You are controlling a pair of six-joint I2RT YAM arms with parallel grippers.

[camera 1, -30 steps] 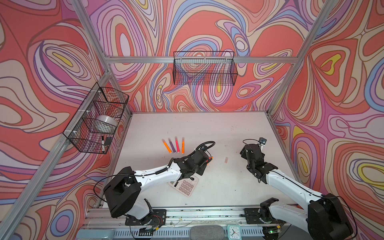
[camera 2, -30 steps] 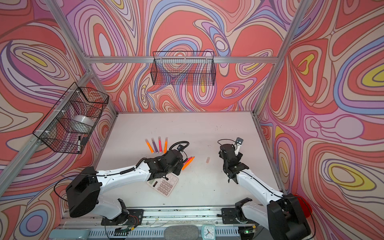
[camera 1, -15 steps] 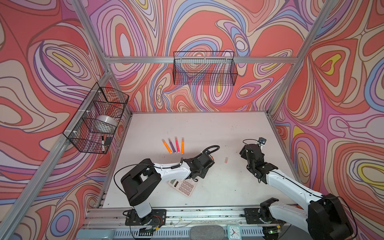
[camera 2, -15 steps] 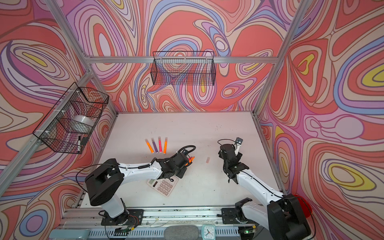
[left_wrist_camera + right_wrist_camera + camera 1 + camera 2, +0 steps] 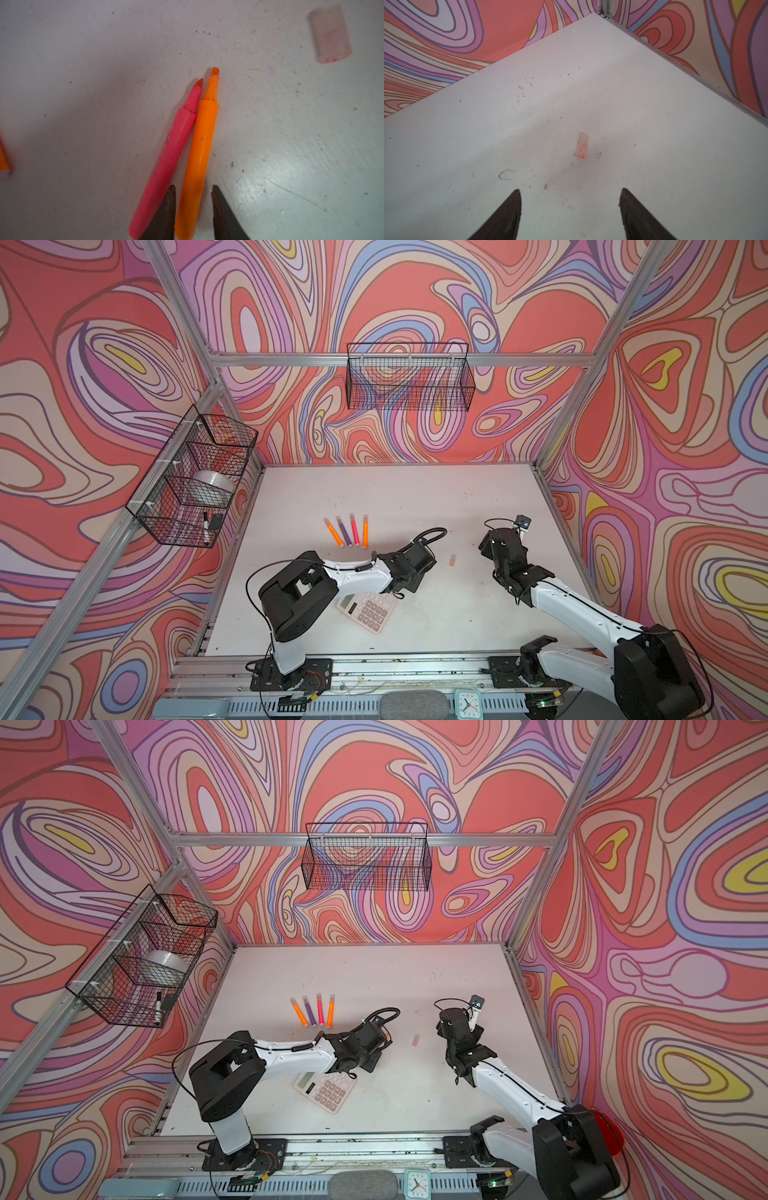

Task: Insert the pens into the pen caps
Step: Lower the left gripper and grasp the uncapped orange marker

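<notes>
1. In both top views the left gripper (image 5: 430,558) sits low over the table (image 5: 415,497), with its fingertips hidden under the wrist. A cap (image 5: 452,560) lies just ahead of it, between it and the right gripper (image 5: 483,547), and touches neither. A row of four capped pens (image 5: 354,531) lies to the left gripper's side toward the back wall, clear of the jaws. A calculator (image 5: 368,612) lies behind the gripper, partly under its arm.
2. In a top view a bit of the orange pen (image 5: 387,1036) peeks out at the left gripper's (image 5: 380,1042) tip. The cap (image 5: 414,1041) lies on bare table between that tip and the right gripper (image 5: 439,1027).
3. In the left wrist view the left gripper (image 5: 193,189) straddles the rear of the orange pen (image 5: 199,158), jaws parted only a little. One jaw sits against the pen. A sliver of table shows at the other jaw, so the pen is not clamped and lies flat. The pink pen (image 5: 166,164) lies against the orange one, outside the jaws and partly under one of them. Both bare tips point away from the gripper. The cap (image 5: 330,34) lies beyond the tips, off to one side and blurred.
4. In the right wrist view the right gripper (image 5: 571,191) has its jaws spread wide with nothing between them. The cap (image 5: 582,145) lies straight ahead, apart from the fingertips.
</notes>
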